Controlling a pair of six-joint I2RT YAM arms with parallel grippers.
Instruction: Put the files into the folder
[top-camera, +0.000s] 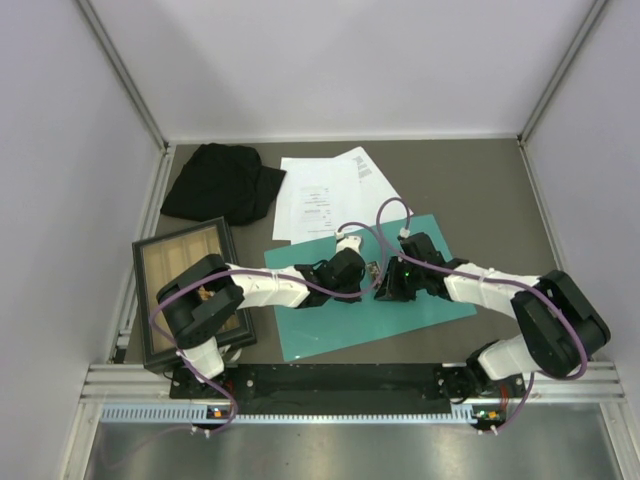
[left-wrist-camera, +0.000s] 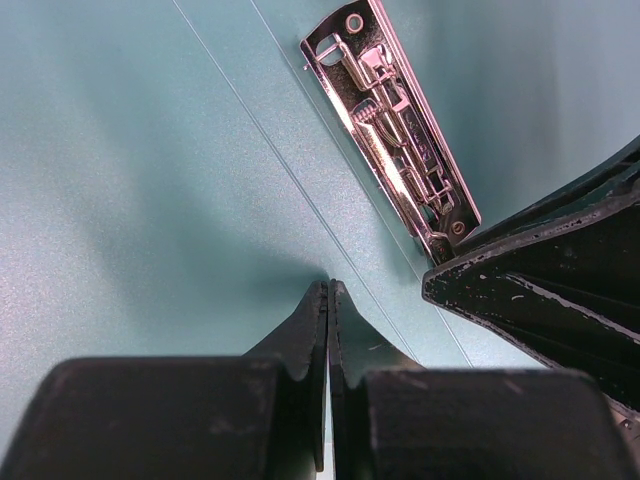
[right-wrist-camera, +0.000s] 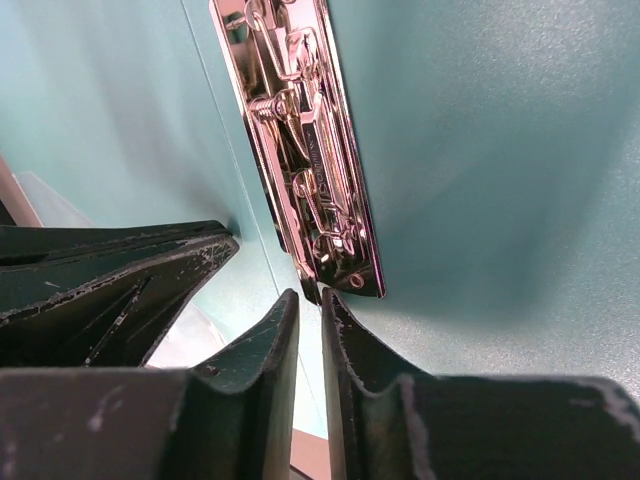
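The teal folder (top-camera: 330, 330) lies open and flat on the table, with a shiny metal clip (top-camera: 373, 270) along its middle fold. The white files (top-camera: 325, 195) lie in a loose pile behind it, their near corner on or beside the folder's far edge. My left gripper (top-camera: 366, 278) is shut and empty, its tips (left-wrist-camera: 328, 285) down on the folder (left-wrist-camera: 150, 150) beside the clip (left-wrist-camera: 395, 130). My right gripper (top-camera: 384, 284) faces it. Its jaws (right-wrist-camera: 308, 295) stand a thin gap apart at the near end of the clip (right-wrist-camera: 305, 150), with the lever's tip between them.
A black cloth (top-camera: 222, 182) lies at the back left. A dark-framed wooden tray (top-camera: 185, 265) sits at the left, partly under the left arm. Walls close in the table on three sides. The two grippers are almost touching.
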